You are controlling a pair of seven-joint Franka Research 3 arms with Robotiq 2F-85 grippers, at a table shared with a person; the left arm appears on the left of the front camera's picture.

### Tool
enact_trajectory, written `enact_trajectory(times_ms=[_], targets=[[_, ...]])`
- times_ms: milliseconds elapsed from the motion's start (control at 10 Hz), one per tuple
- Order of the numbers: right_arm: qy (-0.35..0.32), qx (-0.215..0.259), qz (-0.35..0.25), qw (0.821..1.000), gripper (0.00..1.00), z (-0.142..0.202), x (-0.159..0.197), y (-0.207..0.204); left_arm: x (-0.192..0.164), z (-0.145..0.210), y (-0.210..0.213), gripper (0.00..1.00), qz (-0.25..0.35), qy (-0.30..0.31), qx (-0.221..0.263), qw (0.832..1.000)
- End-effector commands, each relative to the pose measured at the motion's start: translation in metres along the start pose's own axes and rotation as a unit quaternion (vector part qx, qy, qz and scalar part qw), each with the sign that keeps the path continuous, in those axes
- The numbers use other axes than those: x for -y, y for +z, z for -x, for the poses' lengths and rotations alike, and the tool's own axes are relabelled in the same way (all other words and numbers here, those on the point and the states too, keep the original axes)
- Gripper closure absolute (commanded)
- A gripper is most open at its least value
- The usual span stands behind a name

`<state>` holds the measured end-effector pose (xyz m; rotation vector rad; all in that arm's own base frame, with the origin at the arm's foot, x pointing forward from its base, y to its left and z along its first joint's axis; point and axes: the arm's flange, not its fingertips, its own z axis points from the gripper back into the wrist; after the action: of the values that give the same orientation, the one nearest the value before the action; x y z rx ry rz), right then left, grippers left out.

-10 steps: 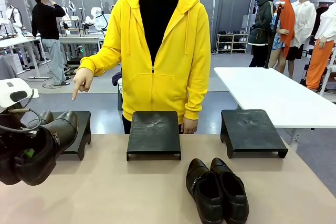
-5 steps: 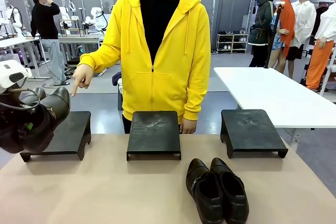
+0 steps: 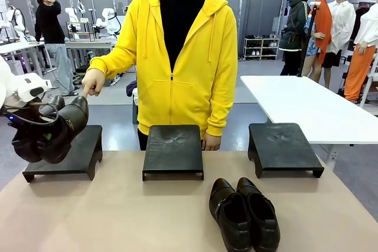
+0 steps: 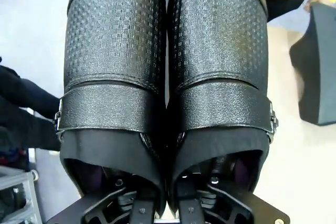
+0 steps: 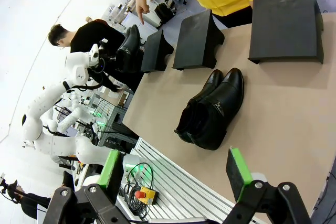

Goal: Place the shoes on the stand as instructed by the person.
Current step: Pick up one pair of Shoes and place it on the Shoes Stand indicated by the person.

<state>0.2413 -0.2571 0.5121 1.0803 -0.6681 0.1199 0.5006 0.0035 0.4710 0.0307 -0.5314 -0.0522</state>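
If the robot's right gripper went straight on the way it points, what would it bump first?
Most likely the pair of black dress shoes lying on the table, which sit straight ahead of the open right gripper. Depth is hard to judge, so it might meet the table's near edge first.

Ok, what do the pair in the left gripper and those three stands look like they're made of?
Held pair: black leather or leather-look, embossed grid grain on the uppers, stitched strap, small metal buckle at the side. Stands: matte black, scuffed and creased on top; plastic or dense foam, can't tell which.
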Motion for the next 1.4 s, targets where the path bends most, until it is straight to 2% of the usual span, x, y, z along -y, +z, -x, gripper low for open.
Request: enact_trajectory(times_ms=[0,400,1200,1300], targets=[[0.008,0.005,-0.007,1.0,0.0,0.0,-0.001,0.0,-0.008,-0.022,-0.014,0.91,-0.001,-0.011,0.027,1.0],[0.008,0.005,-0.007,1.0,0.0,0.0,-0.001,0.0,-0.008,-0.031,-0.052,0.91,-0.008,-0.006,0.038,0.999],[0.008,0.005,-0.007,1.0,0.0,0.0,-0.001,0.0,0.0,-0.034,-0.1,0.91,-0.025,0.016,0.019,0.999],[0.008,0.005,-0.007,1.0,0.0,0.0,-0.001,0.0,-0.001,-0.034,-0.099,0.76,-0.024,0.023,0.017,0.999]])
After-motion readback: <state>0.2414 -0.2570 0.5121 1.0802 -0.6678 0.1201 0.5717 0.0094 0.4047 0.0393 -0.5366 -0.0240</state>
